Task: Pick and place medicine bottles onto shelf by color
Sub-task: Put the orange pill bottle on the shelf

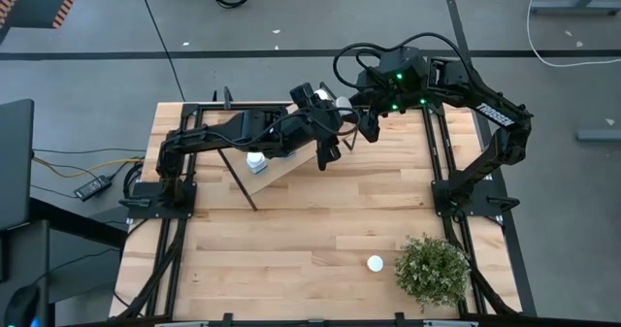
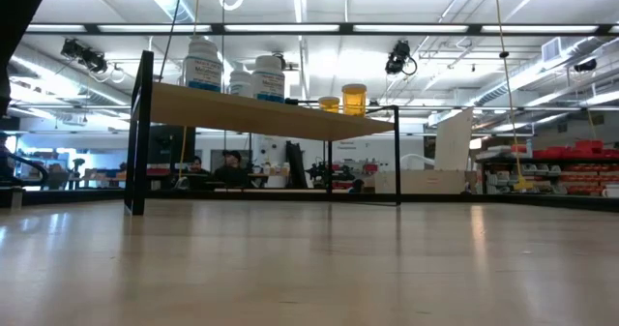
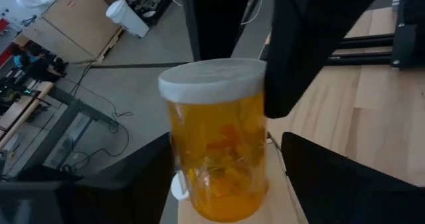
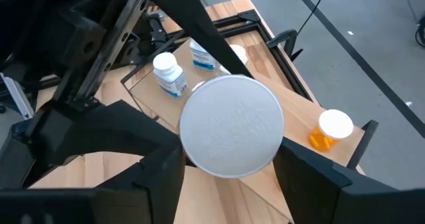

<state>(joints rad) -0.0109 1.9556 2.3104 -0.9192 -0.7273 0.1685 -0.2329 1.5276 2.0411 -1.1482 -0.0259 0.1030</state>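
An orange bottle [image 3: 219, 151] with a white cap [image 4: 232, 127] hangs above the shelf's far right end. My right gripper [image 1: 365, 121] is shut on it from above. My left gripper [image 1: 328, 133] is open, with one finger on each side of the bottle's body [image 3: 219, 184]. The slanted wooden shelf [image 1: 286, 167] carries three white bottles [image 2: 203, 65] [image 2: 266, 74] [image 4: 169, 74] toward its left end and two orange bottles [image 2: 355, 99] at its right end. A flat white disc lies on the table beside the plant. My right gripper pinches the bottle's white cap by its rim [image 4: 189, 151] between its two fingers, which point down from above. The bottle hangs upright below them, clear of the shelf. My left gripper: a sliver of gap shows beside one finger [image 3: 312, 177]; I cannot tell whether the other touches the body.
A green potted plant [image 1: 432, 269] stands at the near right. Black frame rails [image 1: 441, 162] run along both table sides. The two grippers are close together over the shelf's far end. Bare wood lies in the table's near middle [image 1: 281, 259].
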